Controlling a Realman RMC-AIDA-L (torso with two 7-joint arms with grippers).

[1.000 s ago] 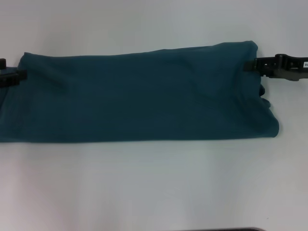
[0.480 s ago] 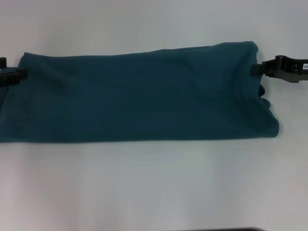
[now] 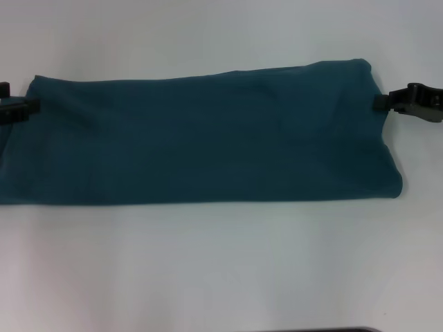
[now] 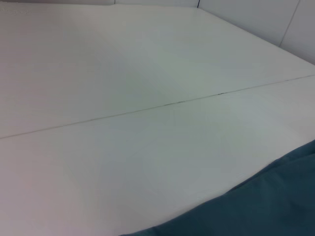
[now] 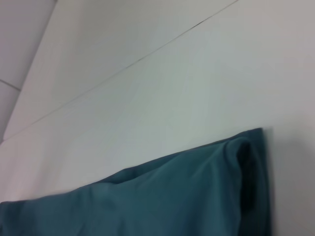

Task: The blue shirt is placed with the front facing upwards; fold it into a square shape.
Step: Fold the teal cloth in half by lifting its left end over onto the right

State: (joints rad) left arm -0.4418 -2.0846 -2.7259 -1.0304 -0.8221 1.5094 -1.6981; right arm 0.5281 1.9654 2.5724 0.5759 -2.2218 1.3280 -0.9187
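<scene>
The blue shirt [image 3: 201, 138] lies flat on the white table as a long band running left to right, plain teal side up with no print showing. My left gripper [image 3: 29, 107] sits at the band's far left end, touching its upper corner. At the far right end my right gripper [image 3: 381, 102] is a little below the upper corner, closed on the cloth's edge. A corner of the blue shirt [image 4: 266, 206] shows in the left wrist view. The right wrist view shows the folded end of the blue shirt [image 5: 172, 201] with its layers visible.
The white table [image 3: 221, 263] stretches in front of and behind the shirt. A thin seam [image 4: 162, 104] crosses the tabletop beyond the shirt. A dark strip [image 3: 325, 330] shows at the near edge.
My right gripper has moved to the right, drawing out the shirt's right edge, which now lies flat. The left gripper and the rest of the shirt have not moved.
</scene>
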